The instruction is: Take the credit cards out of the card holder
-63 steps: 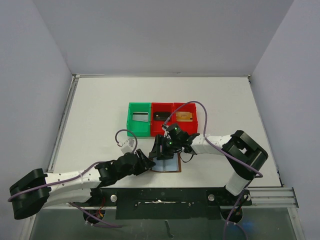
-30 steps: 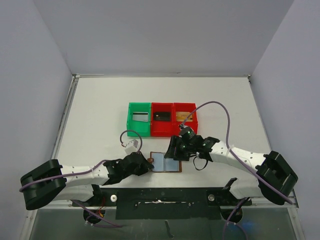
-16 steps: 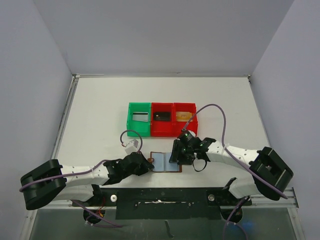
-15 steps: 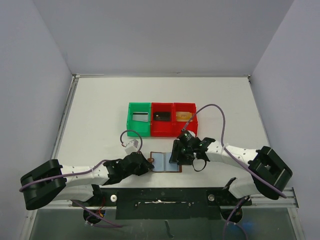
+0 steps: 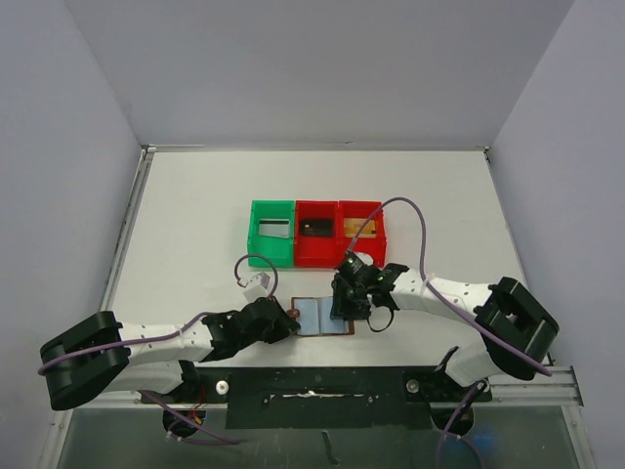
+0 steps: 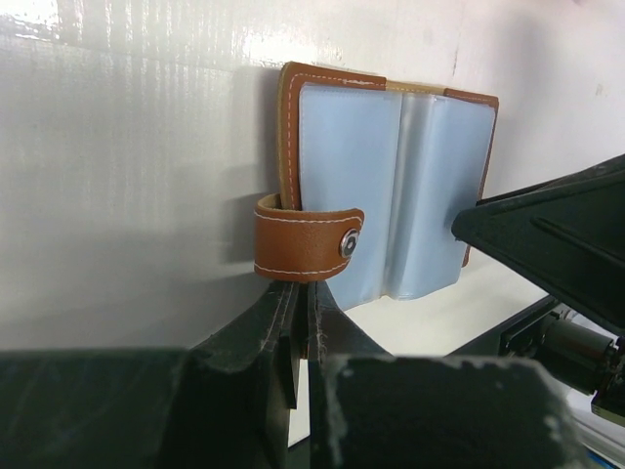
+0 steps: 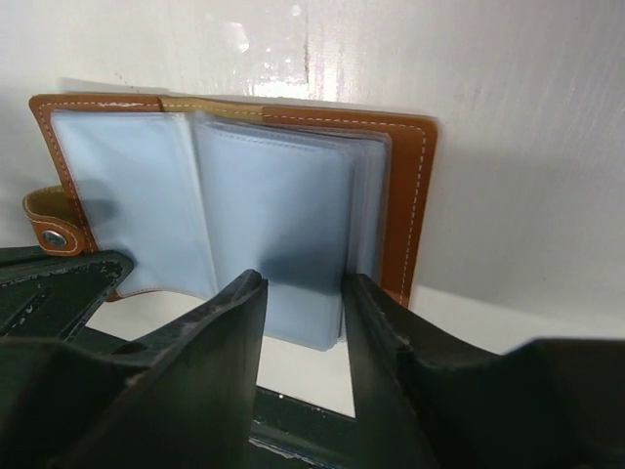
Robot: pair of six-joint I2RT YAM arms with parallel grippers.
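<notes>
The card holder [image 7: 408, 195] lay open, right in front of both claws. The left claw [image 6: 298, 293] was shut tight on its strap [image 6: 308, 244]. The right claw [image 7: 303, 285] was half open, the blue sleeves [image 7: 273, 215] just between its tips. No card looked out yet

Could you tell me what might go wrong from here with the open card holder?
1. The right gripper straddles the near edge of the clear sleeves; closing may pinch a whole sleeve rather than a card, lifting the card holder.
2. The left gripper pins only the snap strap, so the holder could pivot or drag when pulled.
</notes>
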